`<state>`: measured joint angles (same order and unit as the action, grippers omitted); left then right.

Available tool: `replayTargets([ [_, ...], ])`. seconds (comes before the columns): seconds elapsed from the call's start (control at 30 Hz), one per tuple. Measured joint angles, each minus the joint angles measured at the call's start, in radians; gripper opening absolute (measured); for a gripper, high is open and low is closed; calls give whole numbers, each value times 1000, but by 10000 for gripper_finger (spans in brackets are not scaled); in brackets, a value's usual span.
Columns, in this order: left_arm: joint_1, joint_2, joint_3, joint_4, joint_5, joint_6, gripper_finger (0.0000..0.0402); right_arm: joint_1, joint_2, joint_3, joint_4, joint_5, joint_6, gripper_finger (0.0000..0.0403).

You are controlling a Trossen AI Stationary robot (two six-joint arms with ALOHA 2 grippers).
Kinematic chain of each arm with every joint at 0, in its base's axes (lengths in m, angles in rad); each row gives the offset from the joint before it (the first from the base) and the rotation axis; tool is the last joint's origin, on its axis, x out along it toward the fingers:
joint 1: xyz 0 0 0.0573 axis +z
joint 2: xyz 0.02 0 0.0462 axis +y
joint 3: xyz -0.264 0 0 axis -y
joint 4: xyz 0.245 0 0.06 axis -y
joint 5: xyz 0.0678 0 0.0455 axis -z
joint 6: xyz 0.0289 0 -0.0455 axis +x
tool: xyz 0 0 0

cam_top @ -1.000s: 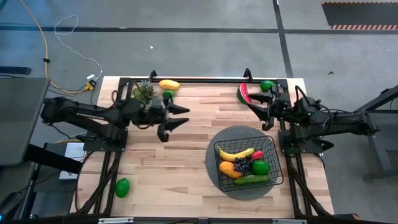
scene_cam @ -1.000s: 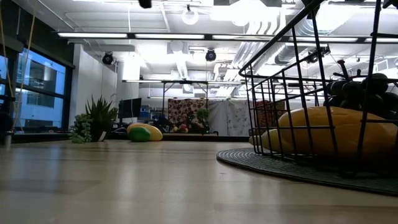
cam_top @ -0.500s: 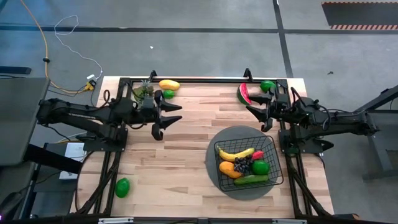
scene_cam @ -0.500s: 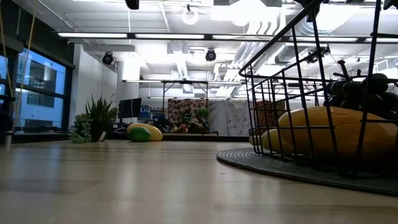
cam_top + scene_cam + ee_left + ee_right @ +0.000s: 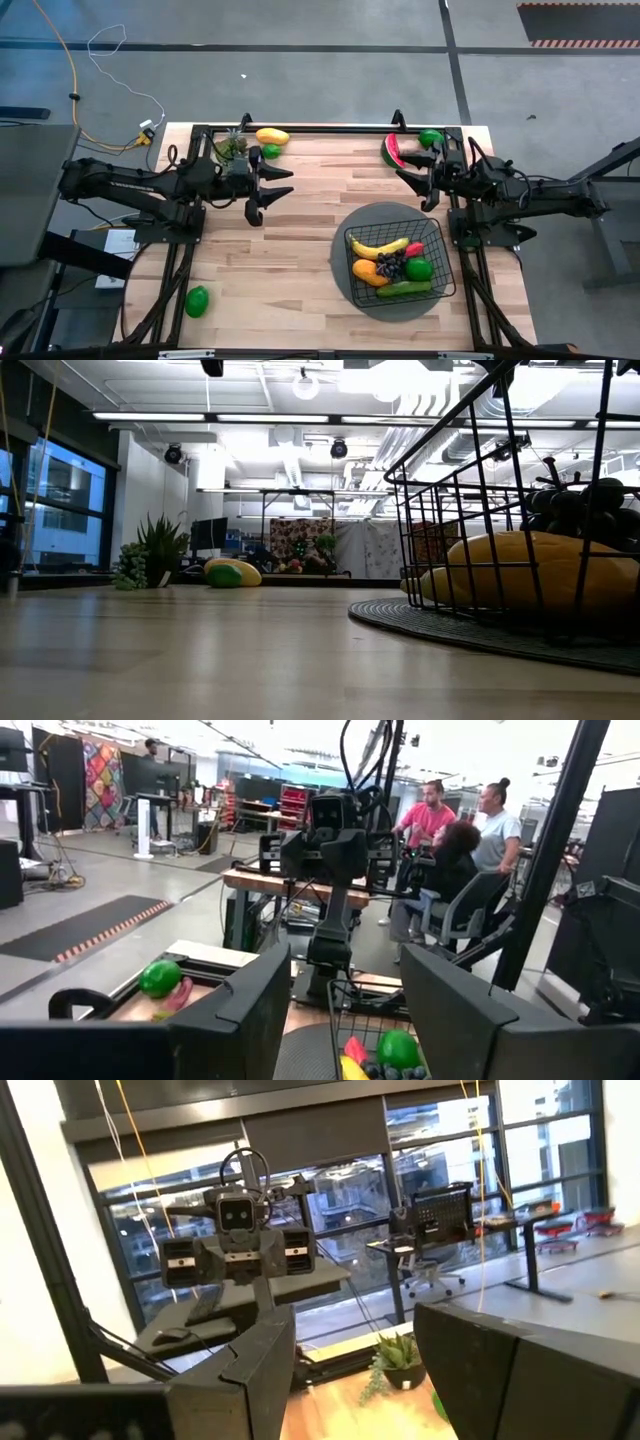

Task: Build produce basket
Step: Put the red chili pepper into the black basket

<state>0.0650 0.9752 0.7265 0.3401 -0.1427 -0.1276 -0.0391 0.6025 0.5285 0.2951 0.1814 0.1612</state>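
1. The left gripper [image 5: 276, 191] has drawn back toward its own side of the surface [image 5: 300, 250] over the past second and has since held steady, its jaws apart and holding nothing.

2. The right gripper [image 5: 412, 182] has not moved; it hovers near the back right corner, jaws likewise apart and empty, just beside the watermelon slice [image 5: 391, 150].

3. With both arms pulled back and nothing in hand, the work looks to be paused between picks, or winding down, though several pieces remain outside the basket.

4. The basket [image 5: 442, 286], black wire mesh with flared sides, stands on a round grey mat [image 5: 342, 283] on the right half of the surface, in front of the right arm.

5. Inside it lie a yellow banana [image 5: 378, 247], an orange mango [image 5: 366, 270], dark grapes [image 5: 388, 264], a red chili [image 5: 414, 248], a green lime [image 5: 419, 268] and a cucumber [image 5: 404, 289] along its near edge.

6. Still outside: the watermelon slice and a second lime [image 5: 430, 137] at the back right corner; a yellow mango [image 5: 271, 136], a small green fruit [image 5: 270, 151] and a potted green plant [image 5: 230, 148] at the back left; and a lone lime [image 5: 197, 300] near the front left edge.

7. The table-level view shows the mango [image 5: 520, 575] and grapes [image 5: 585, 500] pressed against the basket's wire wall.
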Motion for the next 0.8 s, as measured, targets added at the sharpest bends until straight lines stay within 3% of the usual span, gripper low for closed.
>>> replayTargets([
  [0.37,0,0,0,0,0,-26,179,0,0,0,-22,-9,31,188],
  [0.53,0,0,0,0,0,-27,179,0,0,0,-79,-35,144,188],
  [0.67,0,0,0,0,-4,-28,179,-4,11,2,-132,83,387,188],
  [0.8,0,0,0,0,-37,-27,179,-59,56,60,-401,236,587,188],
])
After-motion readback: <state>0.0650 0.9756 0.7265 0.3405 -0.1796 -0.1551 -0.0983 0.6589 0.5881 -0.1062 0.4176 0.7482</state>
